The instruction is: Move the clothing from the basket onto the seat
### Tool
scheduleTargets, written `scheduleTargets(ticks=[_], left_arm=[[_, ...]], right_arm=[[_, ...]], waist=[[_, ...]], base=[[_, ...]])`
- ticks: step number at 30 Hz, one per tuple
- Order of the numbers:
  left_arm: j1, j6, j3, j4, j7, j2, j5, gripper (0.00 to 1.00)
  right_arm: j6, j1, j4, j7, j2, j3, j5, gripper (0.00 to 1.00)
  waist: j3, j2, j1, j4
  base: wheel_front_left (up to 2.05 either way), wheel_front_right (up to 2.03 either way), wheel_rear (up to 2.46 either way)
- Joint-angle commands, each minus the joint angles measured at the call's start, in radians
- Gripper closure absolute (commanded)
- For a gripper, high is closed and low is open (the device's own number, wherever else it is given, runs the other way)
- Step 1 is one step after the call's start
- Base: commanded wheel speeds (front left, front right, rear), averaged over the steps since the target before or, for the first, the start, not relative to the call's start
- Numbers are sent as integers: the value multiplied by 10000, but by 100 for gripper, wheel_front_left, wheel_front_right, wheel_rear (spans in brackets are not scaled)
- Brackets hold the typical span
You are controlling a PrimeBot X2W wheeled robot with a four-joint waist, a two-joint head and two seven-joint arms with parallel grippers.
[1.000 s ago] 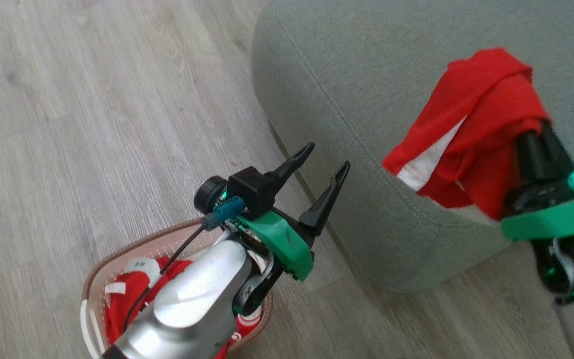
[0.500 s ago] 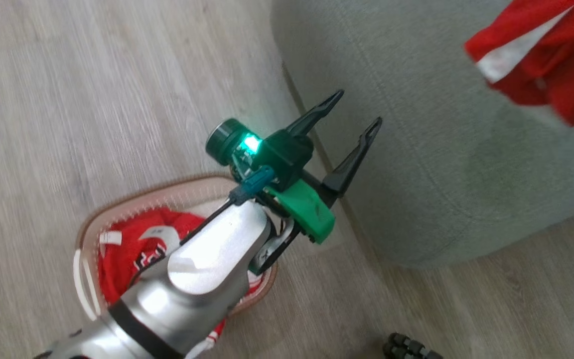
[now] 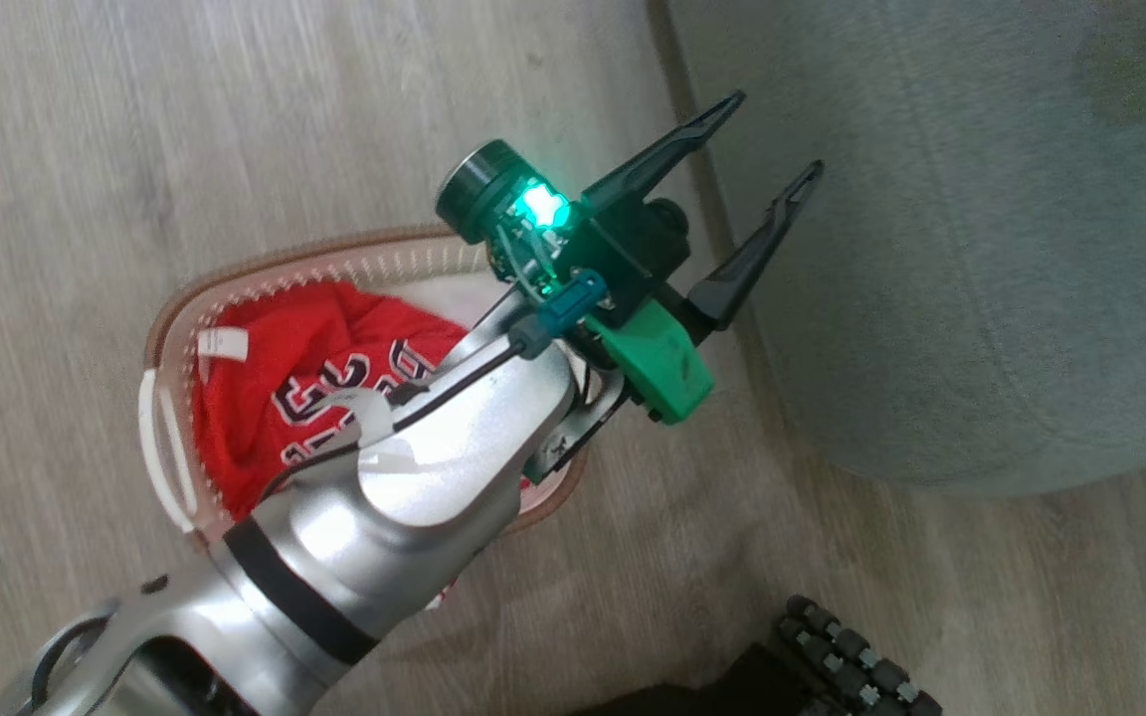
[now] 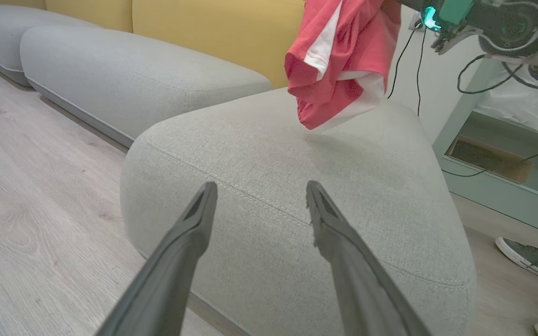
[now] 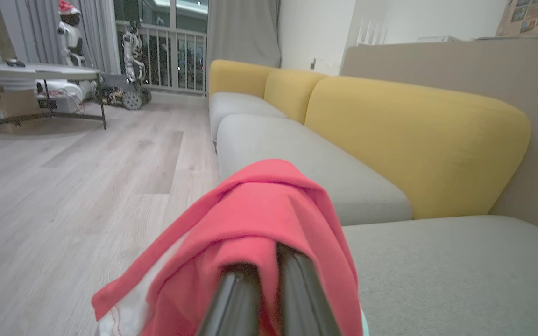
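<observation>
Red garment (image 5: 259, 205) drapes over the right hand (image 5: 264, 267), which grips it.

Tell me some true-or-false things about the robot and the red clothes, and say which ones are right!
1. The left end effector is open and holds nothing. True.
2. The basket is empty. False: a red jersey with black lettering lies in it.
3. The right end effector is shut on a red garment with white trim. True.
4. The red garment lies spread flat on the seat. False: it hangs bunched from the right end effector, over the seat.
5. The sofa backrest is blue. False: it is yellow.
</observation>
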Motion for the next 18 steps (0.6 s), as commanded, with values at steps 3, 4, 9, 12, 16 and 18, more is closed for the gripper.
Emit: scheduleTargets(ticks=[3,4,9,12,16,18], left_arm=[[-480,198,-76,-385,-80,-101,-191,0],[-518,247,-135,-403,-87,-102,-255,0],[-602,468,-338,-402,-120,-103,-536,0],[-566,533,-388,-356,-131,-103,-677,0],[-456,565,-368,-422,-137,-103,-836,0],[-415,567,-349,-473,-138,-103,-862,0]], right_arm=[[-2,-449,655,-65,-758,490,239,100],[-2,-543,913,-65,-839,628,283,100],[-2,-855,2228,-65,-1256,1758,473,100],[-2,-1020,3011,-65,-1440,2676,807,100],[-2,-1262,3981,328,-1578,3928,1584,65],[-2,-1296,4152,589,-1602,4231,1810,37]], waist=[[555,0,-2,503],[571,0,-2,559],[481,0,-2,798],[304,0,-2,885],[-1,0,-2,950],[-87,0,-2,965]], base=[[0,0,0],[0,0,0],[0,0,0],[0,0,0],[0,0,0],[0,0,0]])
